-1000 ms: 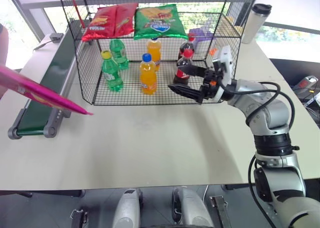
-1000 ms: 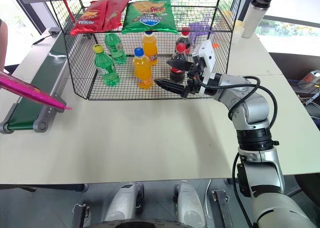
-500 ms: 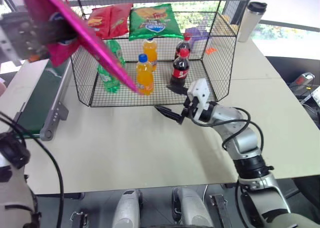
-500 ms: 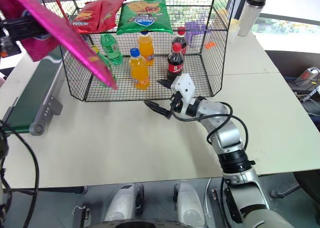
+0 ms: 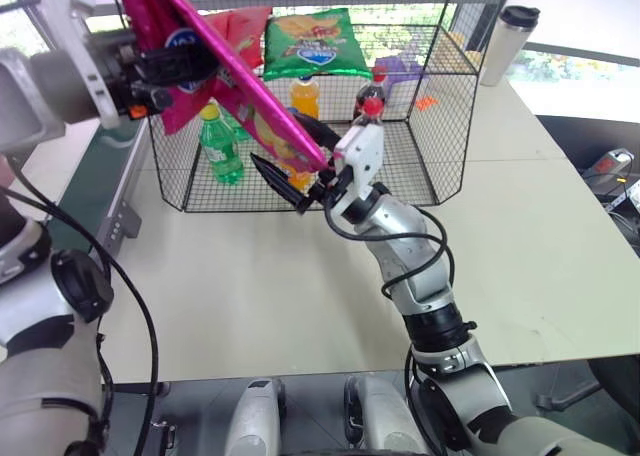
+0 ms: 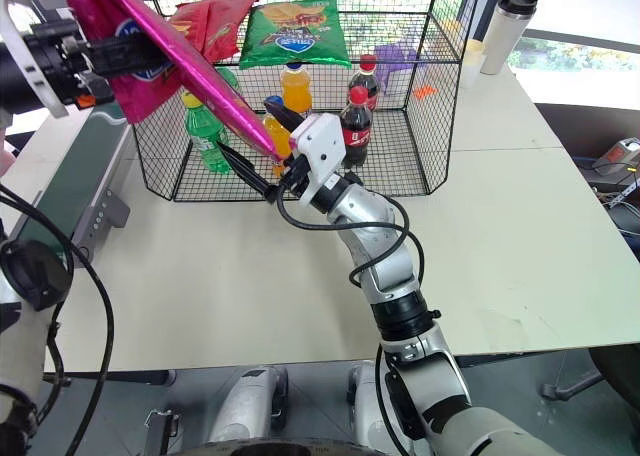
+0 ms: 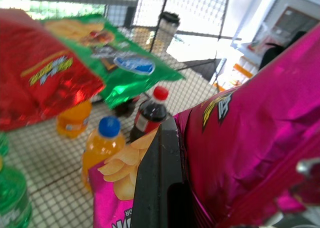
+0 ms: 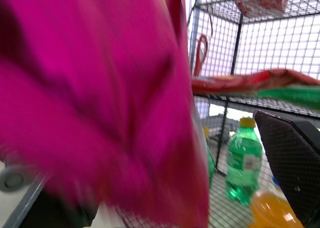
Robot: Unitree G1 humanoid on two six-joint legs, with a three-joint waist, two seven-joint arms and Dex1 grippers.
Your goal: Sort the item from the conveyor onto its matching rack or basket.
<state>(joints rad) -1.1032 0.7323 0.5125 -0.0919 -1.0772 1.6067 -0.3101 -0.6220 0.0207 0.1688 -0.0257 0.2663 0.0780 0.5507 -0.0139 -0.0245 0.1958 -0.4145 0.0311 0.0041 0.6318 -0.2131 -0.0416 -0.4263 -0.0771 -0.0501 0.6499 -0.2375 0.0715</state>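
Two grippers meet at the pink snack bag (image 5: pixel 215 61), held up before the wire rack (image 5: pixel 440 96): left gripper (image 5: pixel 165 71) clamped on it, right gripper (image 5: pixel 292 154) spread wide round its lower corner, so a misjudged handover could drop it.

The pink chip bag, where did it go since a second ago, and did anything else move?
The left gripper, shut on the pink bag, swung it across from over the conveyor side to in front of the rack. The right gripper, open, moved from the rack's right front corner to the bag's lower corner, one finger on each side. The bottles and chip bags in the rack stayed put.
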